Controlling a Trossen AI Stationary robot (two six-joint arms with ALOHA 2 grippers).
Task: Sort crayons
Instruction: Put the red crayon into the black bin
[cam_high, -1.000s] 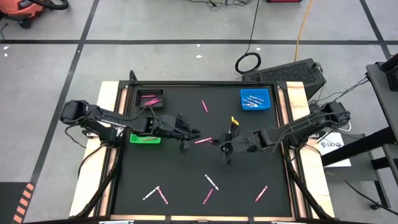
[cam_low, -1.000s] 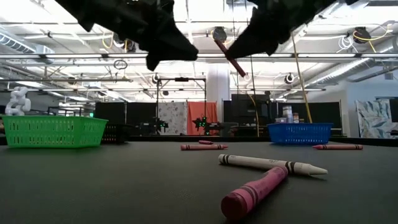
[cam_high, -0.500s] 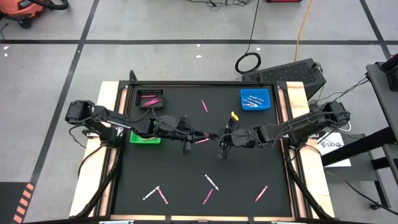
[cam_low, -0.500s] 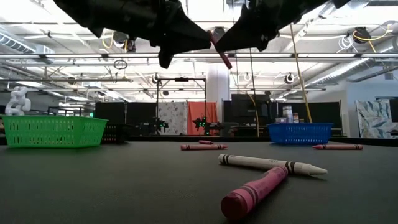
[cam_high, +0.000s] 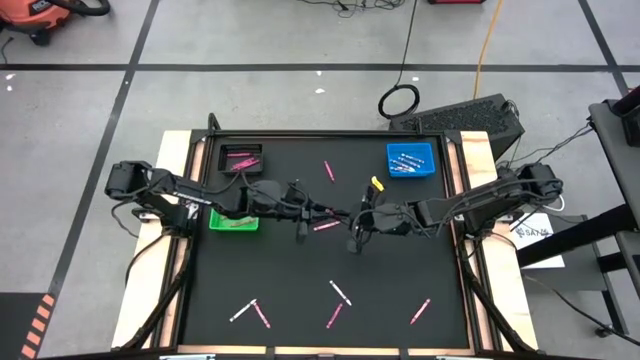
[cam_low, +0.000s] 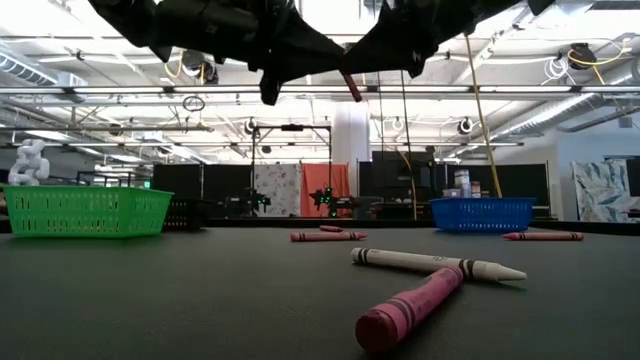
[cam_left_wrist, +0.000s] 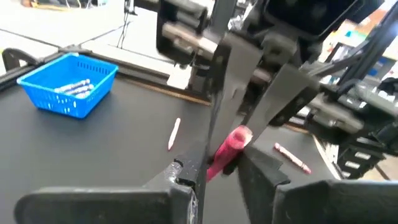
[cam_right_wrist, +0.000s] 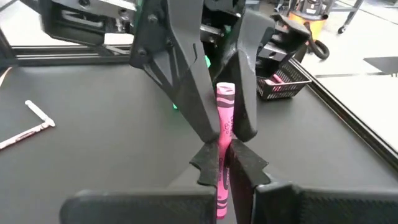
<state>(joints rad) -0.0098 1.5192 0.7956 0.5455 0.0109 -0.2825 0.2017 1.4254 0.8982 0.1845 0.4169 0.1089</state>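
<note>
High over the table's middle my two grippers meet tip to tip. My right gripper is shut on a pink crayon. My left gripper is open, and its fingers stand on either side of the crayon's forward end; whether they touch it I cannot tell. In the low view the crayon slants down from the meeting fingertips. From above, my left gripper comes in from the table's left and my right gripper from its right. Another pink crayon lies flat on the mat below them. My right gripper pinches the pink crayon near its middle between its two fingers. The fingers come nearly level from the table's right, and the crayon slants steeply down across them. One end sticks out past the fingertips toward my left gripper. The crayon is lifted clear of the table.
A green basket stands at the left edge, a black basket with pink crayons at the far left, and a blue basket with pale crayons at the far right. Loose crayons lie along the near part of the mat.
My right gripper has carried the crayon up and toward the table's left. My left gripper has tipped up toward level, and its fingertips have come toward the right gripper. The crayon's forward end now stands between the left fingers. The gap of each gripper looks unchanged.
</note>
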